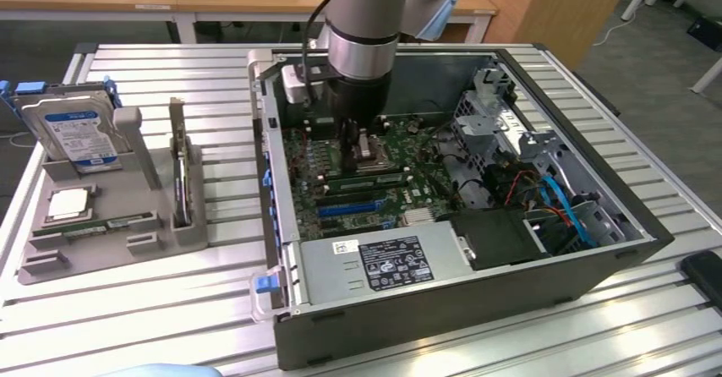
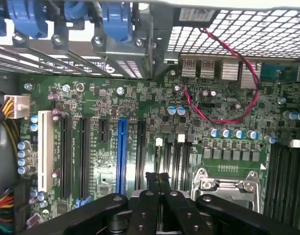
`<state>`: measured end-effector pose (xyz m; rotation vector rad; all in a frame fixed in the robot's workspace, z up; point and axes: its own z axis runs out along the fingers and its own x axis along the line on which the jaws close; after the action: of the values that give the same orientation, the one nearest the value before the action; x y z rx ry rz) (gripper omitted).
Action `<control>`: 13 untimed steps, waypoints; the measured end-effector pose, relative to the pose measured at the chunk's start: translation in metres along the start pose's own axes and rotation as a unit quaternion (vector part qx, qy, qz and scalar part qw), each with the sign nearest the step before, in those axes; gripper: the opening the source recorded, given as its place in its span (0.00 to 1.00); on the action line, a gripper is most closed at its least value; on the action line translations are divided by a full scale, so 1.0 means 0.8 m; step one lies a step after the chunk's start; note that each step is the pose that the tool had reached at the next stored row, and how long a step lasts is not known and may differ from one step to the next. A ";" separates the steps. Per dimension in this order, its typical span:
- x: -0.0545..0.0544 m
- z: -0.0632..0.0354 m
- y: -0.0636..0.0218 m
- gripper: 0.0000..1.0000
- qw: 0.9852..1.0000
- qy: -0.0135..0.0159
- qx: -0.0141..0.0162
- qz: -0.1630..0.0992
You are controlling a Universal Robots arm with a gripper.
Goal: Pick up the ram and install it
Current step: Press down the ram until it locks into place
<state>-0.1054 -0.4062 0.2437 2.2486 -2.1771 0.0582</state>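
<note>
While the black gripper (image 2: 158, 182) hangs inside the open black computer case (image 1: 451, 309), its fingers are pressed together with nothing between them, poised over the green motherboard (image 2: 140, 117) near the silver processor socket (image 2: 228, 183). 1 long, thin green ram stick (image 1: 111, 225) lies flat in the grey parts holder (image 1: 169, 242) outside the case, on the exterior view's left, beside the square silver processor chip (image 1: 68, 202) and below the silver hard drive (image 1: 81, 136).
</note>
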 end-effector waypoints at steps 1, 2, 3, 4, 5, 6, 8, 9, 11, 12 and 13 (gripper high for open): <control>0.000 -0.002 -0.001 0.10 1.000 -0.001 0.000 0.000; 0.000 -0.003 -0.002 0.10 1.000 -0.001 0.000 0.000; 0.000 -0.005 -0.003 0.10 1.000 -0.002 -0.001 0.000; 0.000 -0.007 -0.005 0.10 1.000 -0.003 -0.001 0.000; 0.001 -0.009 -0.006 0.10 1.000 -0.004 -0.001 0.000; 0.001 -0.010 -0.008 0.10 1.000 -0.005 -0.001 0.000; 0.001 -0.013 -0.012 0.10 1.000 -0.007 -0.002 0.000; 0.001 -0.015 -0.014 0.10 1.000 -0.009 -0.002 0.000; 0.001 -0.019 -0.018 0.10 1.000 -0.011 -0.003 0.000; 0.001 -0.021 -0.020 0.10 1.000 -0.013 -0.003 0.000; 0.001 -0.023 -0.022 0.10 1.000 -0.014 -0.003 0.000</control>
<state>-0.0883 -0.4062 0.2620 2.2596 -2.1881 0.0191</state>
